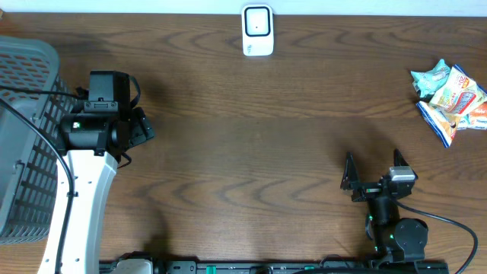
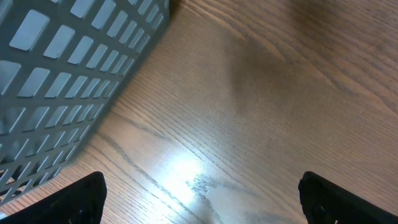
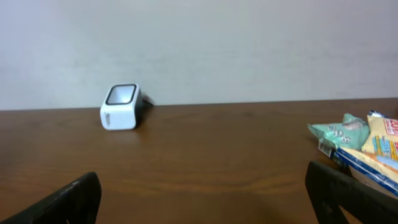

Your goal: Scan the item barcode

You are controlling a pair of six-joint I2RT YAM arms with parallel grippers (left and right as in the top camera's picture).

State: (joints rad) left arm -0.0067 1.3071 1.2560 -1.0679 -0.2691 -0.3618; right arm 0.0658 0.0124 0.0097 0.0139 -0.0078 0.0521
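Right gripper, seen from overhead, gapes wide and empty near the front edge, well apart from the snack packets at far right; left gripper sits beside the basket. Left wrist: fingers spread wide, empty, over bare wood by the basket. Right wrist: scanner ahead-left, packets at right.

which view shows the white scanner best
The overhead view: the scanner sits unobstructed, its whole top face visible. The right wrist view shows it from the side, slightly blurred. The left wrist view misses it entirely.
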